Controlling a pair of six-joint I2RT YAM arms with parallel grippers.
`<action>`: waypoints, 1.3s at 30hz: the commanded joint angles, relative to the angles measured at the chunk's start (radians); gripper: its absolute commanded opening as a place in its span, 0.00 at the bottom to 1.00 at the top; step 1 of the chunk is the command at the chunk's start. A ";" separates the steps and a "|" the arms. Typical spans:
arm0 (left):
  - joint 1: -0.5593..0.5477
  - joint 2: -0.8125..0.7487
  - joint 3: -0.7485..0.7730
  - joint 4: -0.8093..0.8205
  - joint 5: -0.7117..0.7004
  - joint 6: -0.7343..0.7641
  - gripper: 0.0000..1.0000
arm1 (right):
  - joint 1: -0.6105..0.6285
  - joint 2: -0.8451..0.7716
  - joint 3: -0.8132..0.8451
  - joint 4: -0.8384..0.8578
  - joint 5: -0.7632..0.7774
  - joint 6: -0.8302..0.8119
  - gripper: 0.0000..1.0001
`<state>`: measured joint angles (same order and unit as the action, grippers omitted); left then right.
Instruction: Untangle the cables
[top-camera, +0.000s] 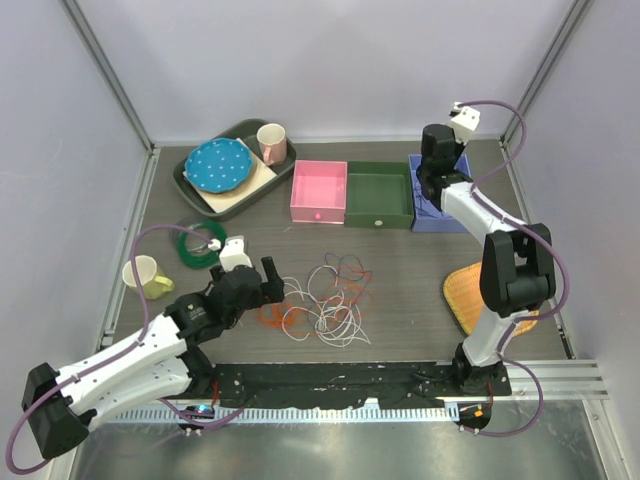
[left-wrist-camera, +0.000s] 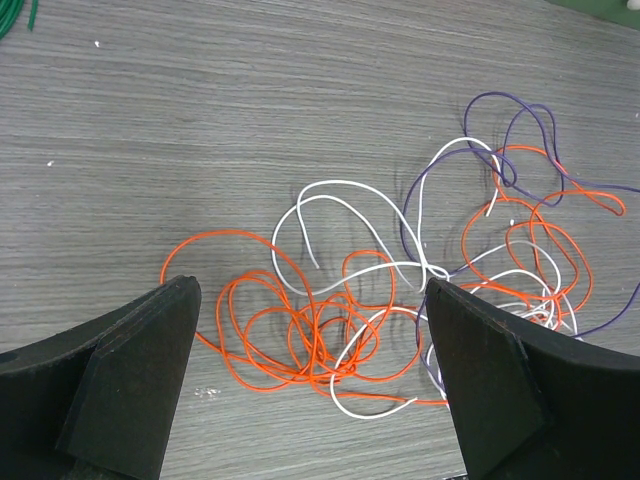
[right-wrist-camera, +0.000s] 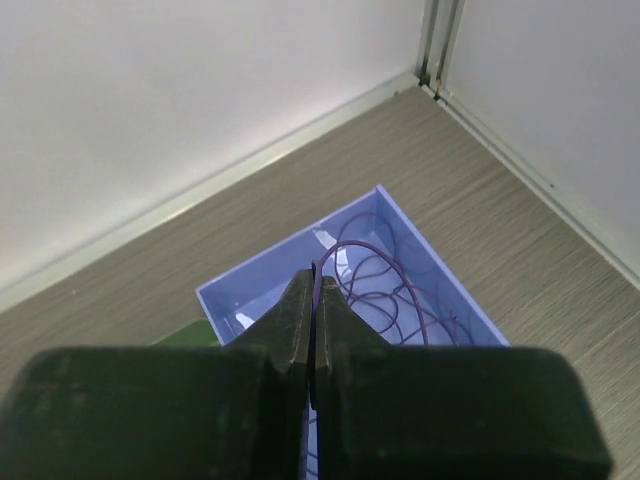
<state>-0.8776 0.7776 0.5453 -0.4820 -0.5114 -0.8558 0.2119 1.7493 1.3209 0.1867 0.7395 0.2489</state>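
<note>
The left claw (top-camera: 268, 282) hangs wide open just over the tangle of cables (top-camera: 325, 298) in the middle of the table (top-camera: 420, 260). An orange wire (left-wrist-camera: 300, 340), a white wire (left-wrist-camera: 340, 188) and a purple wire (left-wrist-camera: 497, 96) loop over each other there. That claw holds nothing. Far back on the right, the right claw (top-camera: 431, 188) is pinched tight on a thin purple cable (right-wrist-camera: 400, 292). More of it lies curled in the blue box (right-wrist-camera: 285, 245) below. A green cable (top-camera: 181, 250) sits coiled alone beside a yellow mug (top-camera: 145, 277).
</note>
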 joint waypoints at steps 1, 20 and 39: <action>-0.001 0.015 0.007 0.033 -0.018 0.000 1.00 | -0.006 0.047 0.023 -0.030 0.023 0.107 0.01; -0.003 -0.017 0.016 -0.012 -0.062 -0.011 1.00 | -0.144 0.223 0.170 -0.268 -0.127 0.274 0.09; -0.003 -0.063 0.015 -0.033 -0.047 -0.014 1.00 | -0.118 0.024 0.166 -0.339 -0.346 0.149 0.93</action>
<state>-0.8776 0.7303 0.5453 -0.5224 -0.5484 -0.8597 0.0700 1.9137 1.4799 -0.1635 0.4763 0.4671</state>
